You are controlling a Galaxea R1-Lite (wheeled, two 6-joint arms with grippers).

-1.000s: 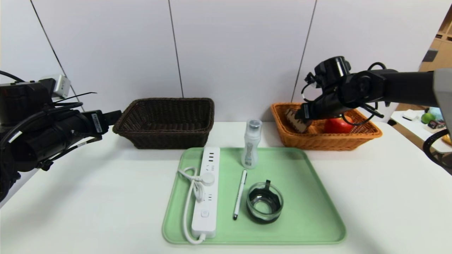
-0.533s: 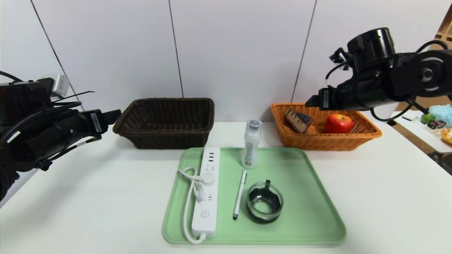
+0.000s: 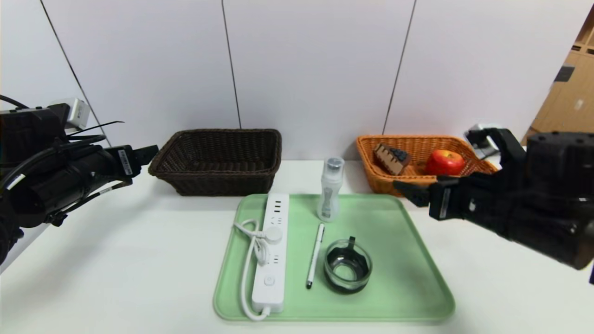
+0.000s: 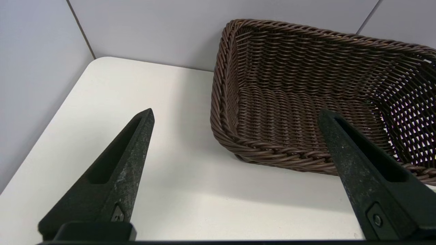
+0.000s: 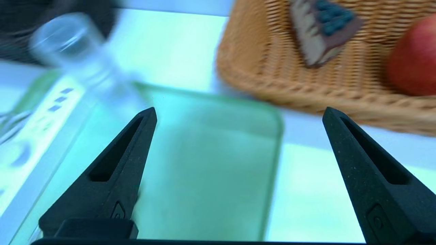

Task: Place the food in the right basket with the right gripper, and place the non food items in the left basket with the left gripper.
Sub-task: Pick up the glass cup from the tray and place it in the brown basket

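Observation:
The orange right basket [image 3: 482, 178] holds a cake slice [image 3: 391, 158] and a red apple [image 3: 444, 162]; both also show in the right wrist view, cake slice [image 5: 323, 30] and apple [image 5: 414, 64]. The dark brown left basket [image 3: 218, 181] is empty, as the left wrist view [image 4: 272, 149] shows. On the green tray [image 3: 399, 278] lie a white power strip [image 3: 271, 250], a clear bottle [image 3: 330, 195], a pen [image 3: 315, 262] and a glass jar [image 3: 348, 266]. My right gripper [image 3: 410, 192] is open and empty, low by the tray's far right corner. My left gripper [image 3: 151, 153] is open and empty, left of the brown basket.
The white table [image 3: 116, 260] ends at the wall behind the baskets. A second table with small items stands beyond the right edge, mostly hidden by my right arm [image 3: 533, 213].
My right gripper has let go of the cake slice in the orange basket, risen, then swung down and back toward the tray's right side. The left arm has stayed put.

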